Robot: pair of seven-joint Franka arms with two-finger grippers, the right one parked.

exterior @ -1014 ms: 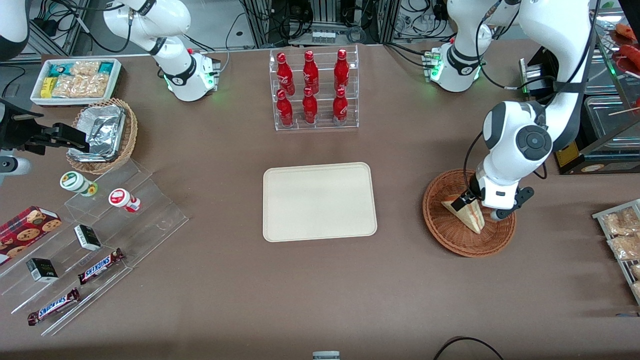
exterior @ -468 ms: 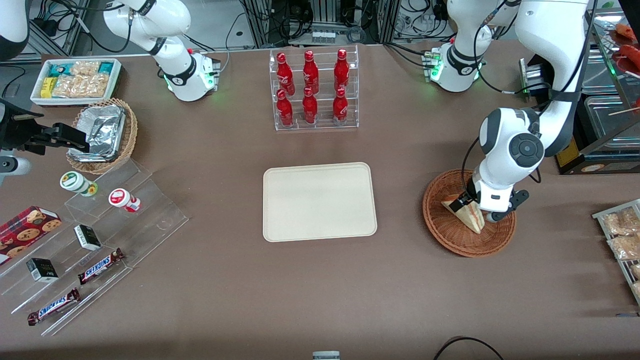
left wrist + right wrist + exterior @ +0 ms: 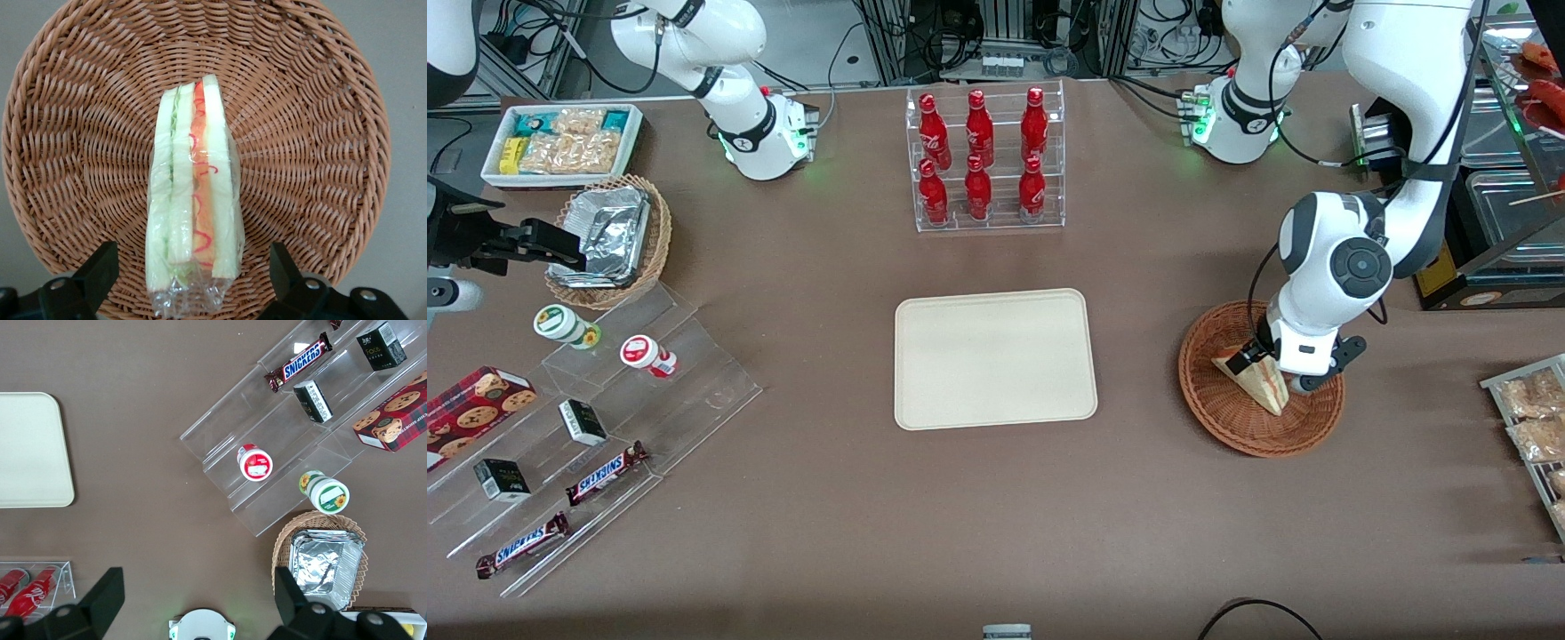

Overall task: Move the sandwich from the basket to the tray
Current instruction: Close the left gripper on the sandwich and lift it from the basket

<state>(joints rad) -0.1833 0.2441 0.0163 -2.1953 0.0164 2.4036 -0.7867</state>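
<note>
The sandwich (image 3: 1252, 377) (image 3: 193, 193), a plastic-wrapped wedge with red and green filling, stands on edge in the reddish-brown wicker basket (image 3: 1214, 420) (image 3: 320, 133) toward the working arm's end of the table. My left gripper (image 3: 1282, 373) (image 3: 190, 270) is low over the basket and open. Its black fingers (image 3: 100, 265) are still above the sandwich, one toward each side of its wide end. The cream tray (image 3: 994, 358) (image 3: 30, 450) lies bare at mid-table, beside the basket toward the parked arm's end.
A clear rack of red bottles (image 3: 983, 160) stands farther from the camera than the tray. A stepped acrylic shelf (image 3: 631, 391) with snacks, a tan foil-filled basket (image 3: 609, 240) and a white snack bin (image 3: 560, 142) sit toward the parked arm's end. Snack trays (image 3: 1534, 418) lie near the basket.
The left arm's wrist has settled slightly lower over the basket, bringing the fingers down toward the sandwich. The sandwich and basket have not moved.
</note>
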